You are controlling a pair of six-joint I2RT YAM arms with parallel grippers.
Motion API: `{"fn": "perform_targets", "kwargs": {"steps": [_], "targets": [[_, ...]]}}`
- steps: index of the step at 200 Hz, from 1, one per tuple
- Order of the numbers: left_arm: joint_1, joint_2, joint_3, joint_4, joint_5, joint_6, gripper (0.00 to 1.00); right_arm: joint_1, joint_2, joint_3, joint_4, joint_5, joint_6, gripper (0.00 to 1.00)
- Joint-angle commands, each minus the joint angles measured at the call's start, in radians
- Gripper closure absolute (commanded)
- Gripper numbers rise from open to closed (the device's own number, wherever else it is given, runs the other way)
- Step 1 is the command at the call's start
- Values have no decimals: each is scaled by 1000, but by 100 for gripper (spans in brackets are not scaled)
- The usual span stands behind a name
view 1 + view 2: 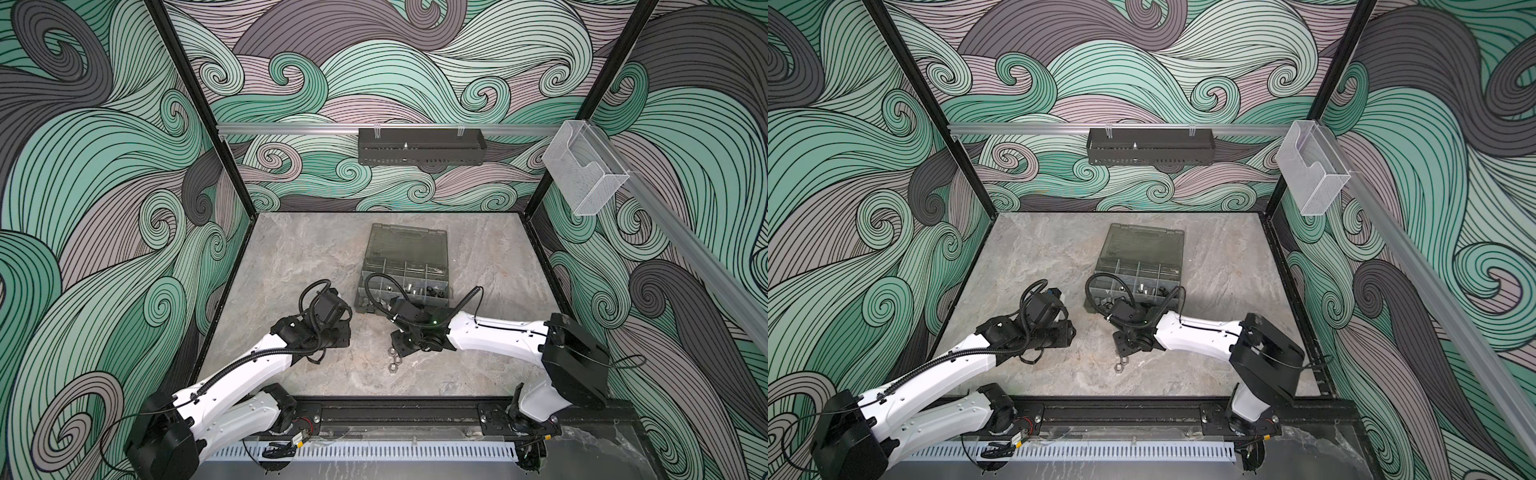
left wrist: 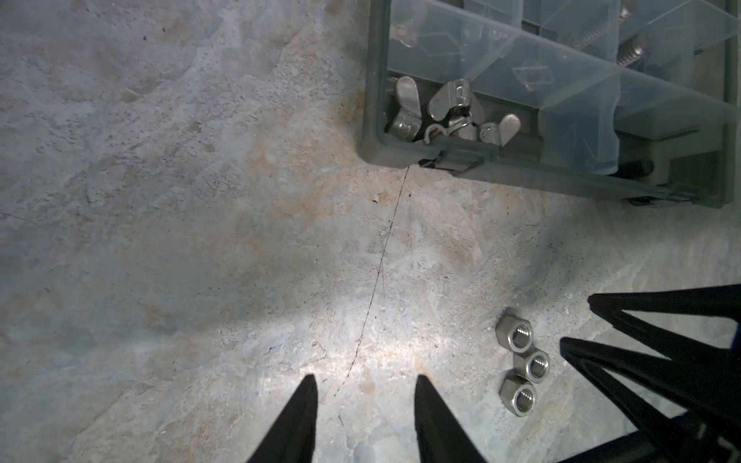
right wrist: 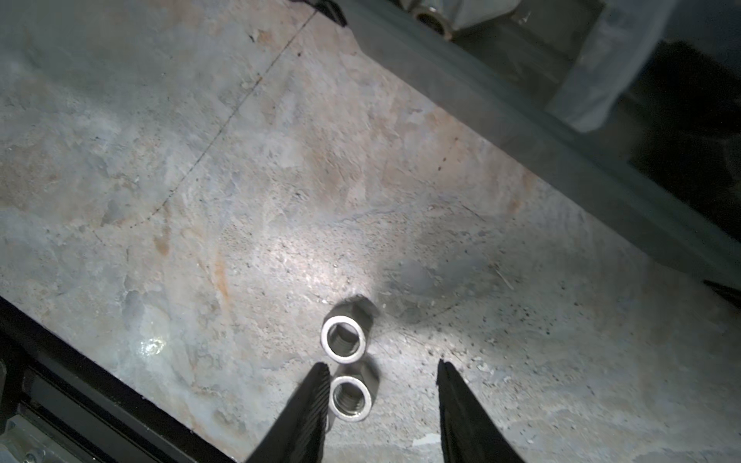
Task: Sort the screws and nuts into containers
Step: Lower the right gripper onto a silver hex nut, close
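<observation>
Right wrist view: silver nuts [image 3: 343, 336] flat on the table [image 3: 160, 180], holes up.
I see three in a row near the case [image 2: 581, 182]; right gripper [image 3: 381, 362] apart around one, left gripper [image 2: 364, 379] apart, empty.

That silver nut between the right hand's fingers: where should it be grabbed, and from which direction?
Probably by two opposite flats, from above. The nut lies flat, hole up, with another nut close in line, so only the sides across the row are free; the open right hand straddles those.
</observation>
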Motion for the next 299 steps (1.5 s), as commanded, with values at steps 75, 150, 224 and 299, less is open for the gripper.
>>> {"fn": "perform_targets", "kwargs": {"steps": [75, 150, 224, 299], "targets": [[8, -90, -54, -20, -31, -60, 57, 56, 141, 116, -108, 45, 13, 53], [7, -82, -58, -7, -3, -64, 57, 56, 183, 124, -102, 35, 16, 59], [7, -76, -45, 2, 14, -67, 57, 54, 193, 117, -102, 67, 15, 70], [8, -77, -39, 5, 33, -71, 57, 37, 144, 117, -93, 81, -8, 76]]}}
